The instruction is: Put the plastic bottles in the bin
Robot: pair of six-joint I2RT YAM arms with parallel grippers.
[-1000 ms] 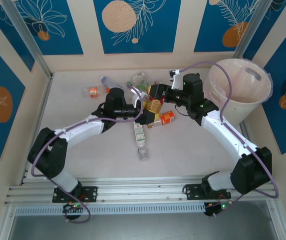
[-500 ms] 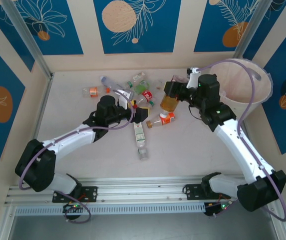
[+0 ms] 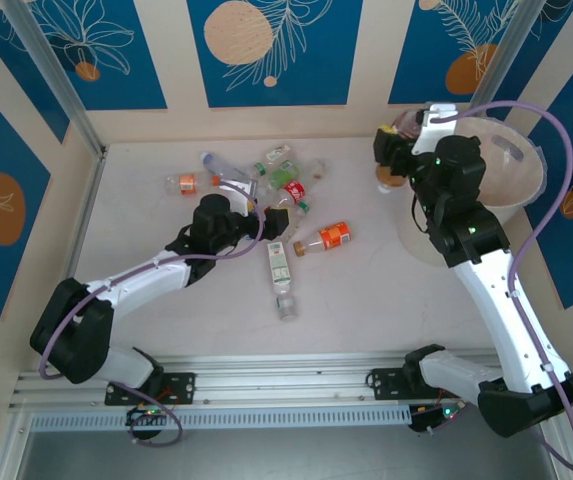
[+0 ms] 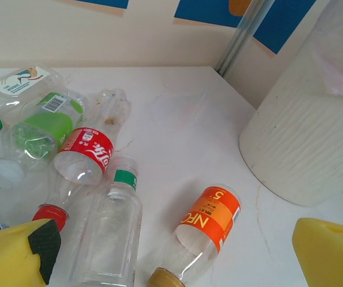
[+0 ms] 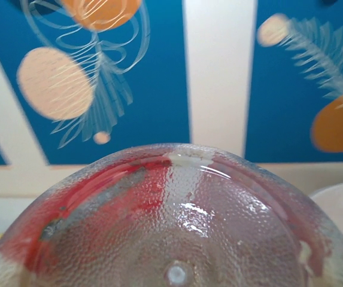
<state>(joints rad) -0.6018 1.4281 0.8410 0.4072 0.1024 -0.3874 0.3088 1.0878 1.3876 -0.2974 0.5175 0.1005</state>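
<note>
Holding our left gripper [image 3: 270, 224] spread wide and empty low over the table [image 3: 366, 300], we face loose plastic bottles [image 3: 294, 192] scattered just beyond it, farther right our right gripper [image 3: 391, 165] clamped on one bottle [image 5: 171, 239], raised beside the left rim of the bin [image 3: 514, 200].

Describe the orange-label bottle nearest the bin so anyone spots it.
Find the big pale bin on the right. To its left one clear bottle lies alone, off the pile. Its orange NFC label and gold cap set it apart.
</note>
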